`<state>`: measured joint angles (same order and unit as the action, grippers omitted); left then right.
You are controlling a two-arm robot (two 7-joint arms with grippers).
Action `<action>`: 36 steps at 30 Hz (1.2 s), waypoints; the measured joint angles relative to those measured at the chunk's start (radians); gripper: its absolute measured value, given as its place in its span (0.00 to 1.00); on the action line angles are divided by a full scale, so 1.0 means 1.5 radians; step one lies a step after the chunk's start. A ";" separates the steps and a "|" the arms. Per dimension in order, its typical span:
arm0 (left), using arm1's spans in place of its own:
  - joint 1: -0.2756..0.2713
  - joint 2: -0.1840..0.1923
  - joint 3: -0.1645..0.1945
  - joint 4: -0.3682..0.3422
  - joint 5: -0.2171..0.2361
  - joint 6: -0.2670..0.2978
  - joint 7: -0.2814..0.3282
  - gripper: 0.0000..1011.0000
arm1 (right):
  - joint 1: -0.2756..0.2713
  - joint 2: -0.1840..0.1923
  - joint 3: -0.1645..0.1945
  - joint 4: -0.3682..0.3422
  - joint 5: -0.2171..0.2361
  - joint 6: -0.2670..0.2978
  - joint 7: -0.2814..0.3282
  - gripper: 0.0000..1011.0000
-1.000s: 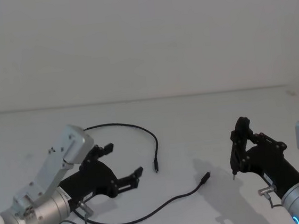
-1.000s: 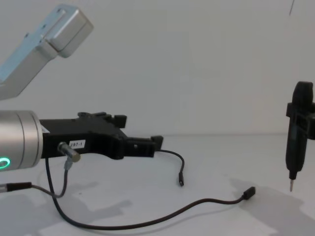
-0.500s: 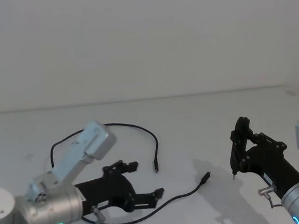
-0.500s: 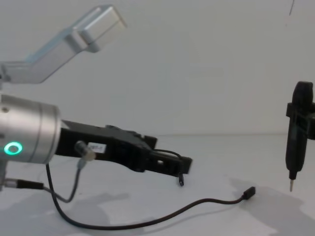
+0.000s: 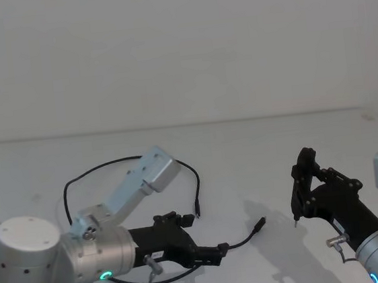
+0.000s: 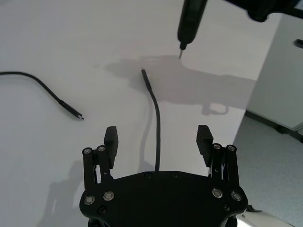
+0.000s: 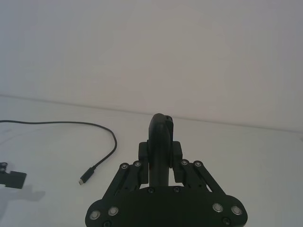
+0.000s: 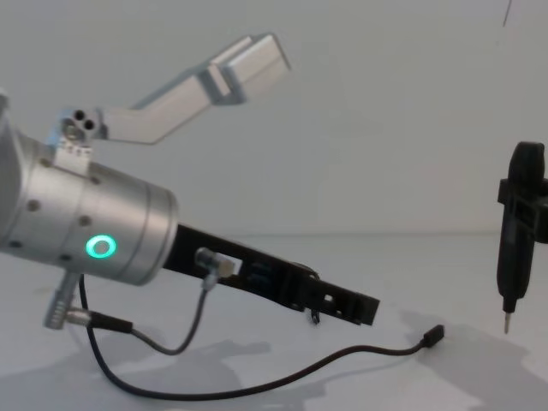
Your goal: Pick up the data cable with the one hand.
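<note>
The data cable (image 5: 197, 184) is a thin black cord curving across the white table, with one plug (image 5: 259, 226) near the middle and the other (image 6: 78, 116) off to the side. My left gripper (image 5: 202, 235), the flat black two-fingered one on the silver cylinder with the green ring, hangs low over the cable's near stretch. It is open. In the left wrist view the cable (image 6: 156, 118) runs between its fingers (image 6: 111, 138) without touching them. My right gripper (image 5: 302, 173) is held at the right, shut on a black pen-shaped tool (image 8: 514, 231).
A short grey wire with a silver plug (image 8: 205, 257) dangles from the left wrist beside the cable (image 8: 282, 383). The tool's metal tip (image 6: 180, 53) points down close to the cable's plug. The table's right edge (image 6: 258, 94) drops off beyond that.
My left arm has swung right and forward, and its open gripper has come down over the cable's near stretch. The right arm and the cable have not moved.
</note>
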<state>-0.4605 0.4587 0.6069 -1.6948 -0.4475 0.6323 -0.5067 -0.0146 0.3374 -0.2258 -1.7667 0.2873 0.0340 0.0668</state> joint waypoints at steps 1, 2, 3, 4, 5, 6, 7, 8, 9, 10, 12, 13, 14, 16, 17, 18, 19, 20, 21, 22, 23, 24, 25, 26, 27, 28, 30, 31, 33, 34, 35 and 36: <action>-0.004 -0.007 0.004 0.004 0.000 0.013 0.009 0.99 | 0.000 0.000 0.000 0.000 0.000 0.000 0.000 0.28; -0.006 -0.009 0.004 0.006 0.001 0.018 0.012 0.99 | 0.000 0.000 0.000 0.000 0.000 0.000 0.000 0.28; -0.008 -0.013 0.007 0.008 0.001 0.023 0.016 0.99 | 0.000 0.000 0.000 0.000 0.000 0.000 0.000 0.28; -0.012 -0.018 0.010 0.013 0.004 0.034 0.023 0.99 | 0.000 0.000 0.000 0.000 0.000 0.000 0.000 0.28; -0.013 -0.021 0.011 0.015 0.005 0.038 0.026 0.99 | 0.000 0.000 0.000 0.000 0.000 0.000 0.000 0.28; -0.015 -0.024 0.013 0.017 0.006 0.042 0.029 0.99 | 0.000 0.000 0.000 0.000 0.000 0.000 0.000 0.28; -0.017 -0.027 0.015 0.020 0.007 0.044 0.032 0.99 | 0.000 0.000 0.000 0.000 0.000 0.000 0.000 0.28; -0.020 -0.031 0.018 0.024 0.010 0.051 0.037 0.99 | 0.000 0.000 0.000 0.000 0.000 0.000 0.000 0.28; -0.022 -0.035 0.021 0.028 0.012 0.055 0.040 0.99 | 0.000 0.000 0.000 0.000 0.000 0.000 0.000 0.28; -0.025 -0.040 0.024 0.033 0.015 0.061 0.045 0.99 | 0.000 0.000 0.000 0.000 0.000 0.000 0.000 0.28; -0.030 -0.047 0.030 0.040 0.019 0.068 0.050 0.99 | 0.000 0.000 0.000 0.000 0.000 0.000 0.000 0.28; -0.031 -0.049 0.031 0.042 0.021 0.070 0.052 0.99 | 0.000 0.000 0.000 0.000 0.000 0.000 0.000 0.28; -0.033 -0.052 0.033 0.045 0.022 0.072 0.053 0.99 | 0.000 0.000 0.000 0.000 0.000 0.000 0.000 0.28; -0.036 -0.057 0.037 0.050 0.025 0.075 0.056 0.99 | 0.000 0.000 0.000 0.000 0.000 0.000 0.000 0.28; -0.038 -0.060 0.040 0.053 0.027 0.079 0.058 0.99 | 0.000 0.000 0.000 0.000 0.000 0.000 0.000 0.28; -0.039 -0.062 0.041 0.055 0.028 0.081 0.059 0.99 | 0.000 0.000 0.000 0.000 0.000 0.000 0.000 0.28; -0.042 -0.066 0.044 0.060 0.030 0.084 0.061 0.99 | 0.000 0.000 0.000 0.000 0.000 0.000 0.000 0.28; -0.042 -0.068 0.045 0.062 0.031 0.086 0.062 0.99 | 0.000 0.000 0.000 0.000 0.000 0.000 0.000 0.28; -0.043 -0.070 0.047 0.064 0.032 0.088 0.063 0.99 | 0.000 0.000 0.000 0.000 0.000 0.000 0.000 0.28; -0.044 -0.072 0.048 0.065 0.033 0.089 0.063 0.99 | 0.000 0.000 0.000 0.000 0.000 0.000 0.000 0.28; -0.046 -0.075 0.050 0.069 0.035 0.093 0.065 0.99 | 0.000 0.000 0.000 0.000 0.000 0.000 0.000 0.28; -0.047 -0.077 0.051 0.071 0.036 0.095 0.066 0.99 | 0.000 0.000 0.000 0.000 0.000 0.000 0.000 0.28; -0.047 -0.078 0.052 0.072 0.037 0.097 0.066 0.99 | 0.000 0.000 0.000 0.000 0.000 0.000 0.000 0.28; -0.049 -0.081 0.054 0.075 0.038 0.100 0.068 0.99 | 0.000 0.000 0.000 0.000 0.000 0.000 0.000 0.28; -0.049 -0.082 0.055 0.076 0.039 0.102 0.068 0.99 | 0.000 0.000 0.000 0.000 0.000 0.000 0.000 0.28; -0.050 -0.084 0.056 0.077 0.040 0.103 0.069 0.99 | 0.000 0.000 0.000 0.000 0.000 0.000 0.000 0.28; -0.051 -0.087 0.057 0.080 0.042 0.106 0.070 0.99 | 0.000 0.000 0.000 0.000 0.000 0.000 0.000 0.28; -0.051 -0.088 0.058 0.081 0.042 0.107 0.071 0.99 | 0.000 0.000 0.000 0.000 0.000 0.000 0.000 0.28; -0.052 -0.090 0.060 0.083 0.044 0.110 0.072 0.94 | 0.000 0.000 0.000 0.000 0.000 0.000 0.000 0.28; -0.052 -0.091 0.060 0.084 0.044 0.111 0.072 0.93 | 0.000 0.000 0.000 0.000 0.000 0.000 0.000 0.28; -0.053 -0.092 0.061 0.085 0.045 0.112 0.072 0.90 | 0.000 0.000 0.000 0.000 0.000 0.000 0.000 0.28; -0.053 -0.093 0.062 0.086 0.045 0.113 0.073 0.90 | 0.000 0.000 0.000 0.000 0.000 0.000 0.000 0.28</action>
<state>-0.5404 0.3193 0.6992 -1.5657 -0.3794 0.8024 -0.3976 -0.0147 0.3375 -0.2259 -1.7667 0.2873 0.0341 0.0668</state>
